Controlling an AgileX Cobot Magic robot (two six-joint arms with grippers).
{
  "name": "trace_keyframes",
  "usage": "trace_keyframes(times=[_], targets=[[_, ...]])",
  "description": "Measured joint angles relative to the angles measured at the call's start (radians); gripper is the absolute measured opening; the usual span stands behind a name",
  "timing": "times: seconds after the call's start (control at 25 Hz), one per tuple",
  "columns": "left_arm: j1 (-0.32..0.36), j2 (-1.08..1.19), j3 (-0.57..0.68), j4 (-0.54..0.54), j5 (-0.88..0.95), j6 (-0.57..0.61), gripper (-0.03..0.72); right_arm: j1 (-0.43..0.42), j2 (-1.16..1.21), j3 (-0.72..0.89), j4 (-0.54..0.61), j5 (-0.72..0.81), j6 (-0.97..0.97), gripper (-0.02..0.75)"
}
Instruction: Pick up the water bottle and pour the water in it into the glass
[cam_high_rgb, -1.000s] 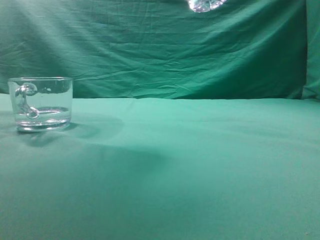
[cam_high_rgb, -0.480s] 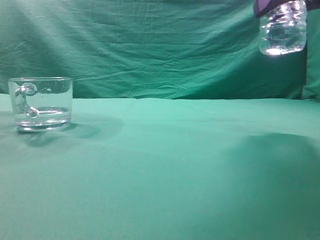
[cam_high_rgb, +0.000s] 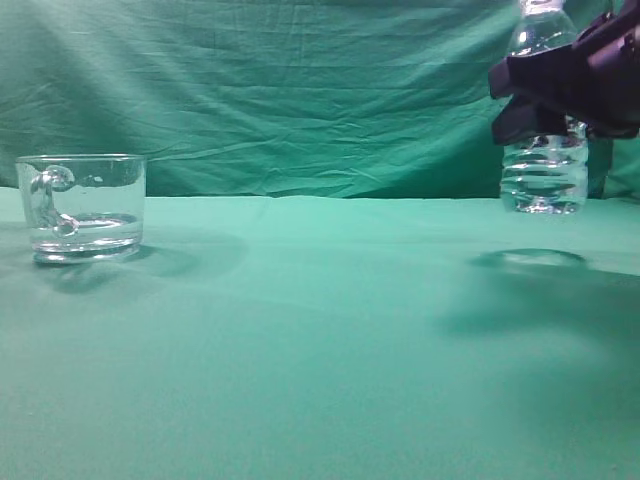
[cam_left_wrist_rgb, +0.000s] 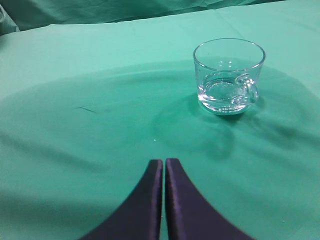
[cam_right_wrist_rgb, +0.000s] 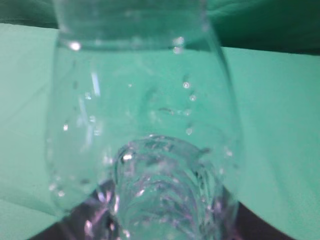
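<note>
1. Bottle at far right of the exterior view: water bottle (cam_high_rgb: 545, 160) upright, ribbed lower body showing below dark fingers, base just above or barely touching the green cloth (cam_high_rgb: 320, 350); cannot tell which.
2. Right gripper (cam_high_rgb: 560, 95) clamped around the bottle's middle, dark fingers (cam_high_rgb: 535, 85) crossing in front of the clear plastic, shoulder and neck rising above them to the top edge.
3. Right wrist view filled with the bottle (cam_right_wrist_rgb: 145, 125) at very close range, droplets on the inner wall, ribbed plastic blurred at the bottom, dark finger edges (cam_right_wrist_rgb: 70, 227) just visible at the lower corners.
4. Glass (cam_high_rgb: 82, 207) standing upright at far left of the exterior view, well apart from bottle and right gripper, curled handle on its near-left side.
5. Water (cam_high_rgb: 95, 222) lying shallow in the glass, seen as a faint level line above the thick base.
6. Left gripper (cam_left_wrist_rgb: 164, 170) pressed closed on nothing, two dark fingers side by side with only a thin slit between.
7. Glass (cam_left_wrist_rgb: 229, 76) ahead and to the right of those closed tips in the left wrist view, near but clearly apart, handle turned to the right.
</note>
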Motion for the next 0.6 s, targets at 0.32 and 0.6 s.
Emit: trace_keyframes(times=[0.32, 0.6], targets=[[0.000, 0.000, 0.000, 0.000, 0.000, 0.000, 0.000, 0.002, 0.150, 0.000, -0.183, -0.211, 0.119, 0.306], [0.000, 0.000, 0.000, 0.000, 0.000, 0.000, 0.000, 0.002, 0.159, 0.000, -0.181, -0.218, 0.121, 0.396]])
